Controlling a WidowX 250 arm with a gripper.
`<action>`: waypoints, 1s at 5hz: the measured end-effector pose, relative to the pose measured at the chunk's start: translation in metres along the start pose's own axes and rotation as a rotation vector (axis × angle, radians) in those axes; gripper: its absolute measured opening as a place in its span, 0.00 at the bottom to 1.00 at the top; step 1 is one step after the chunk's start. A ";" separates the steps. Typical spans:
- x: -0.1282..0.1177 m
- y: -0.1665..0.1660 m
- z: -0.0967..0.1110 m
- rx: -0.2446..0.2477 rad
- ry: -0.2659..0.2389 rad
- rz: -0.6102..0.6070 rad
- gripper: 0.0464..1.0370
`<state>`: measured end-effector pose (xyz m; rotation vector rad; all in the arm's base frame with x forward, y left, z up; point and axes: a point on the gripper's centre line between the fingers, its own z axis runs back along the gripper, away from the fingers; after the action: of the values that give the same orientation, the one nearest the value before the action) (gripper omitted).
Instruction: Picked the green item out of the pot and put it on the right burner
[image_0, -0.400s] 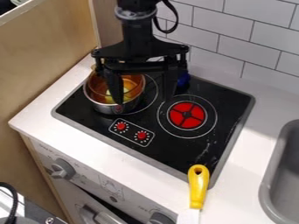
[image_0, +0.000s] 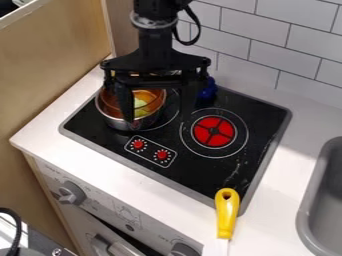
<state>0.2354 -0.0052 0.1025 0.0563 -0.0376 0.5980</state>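
One empty tool gapes wide; one pot holds one green item.

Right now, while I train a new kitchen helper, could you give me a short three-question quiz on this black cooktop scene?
1. Multiple choice: where is the yellow-green item?
a) on the smooth white counter
b) inside the round metal pot
c) in the grey sink

2. True or false: the black two-finger gripper has its fingers spread apart.

3. Count: leaving out the larger round red burner, how many small red knobs are on the flat black cooktop?

Key: 1. b; 2. true; 3. two
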 end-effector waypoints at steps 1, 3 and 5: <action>0.002 0.003 -0.006 0.083 -0.026 0.002 0.96; 0.032 0.014 -0.019 0.120 -0.111 -0.048 0.96; 0.034 0.016 -0.019 0.123 -0.112 -0.046 0.96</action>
<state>0.2542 0.0283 0.0856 0.2096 -0.1074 0.5499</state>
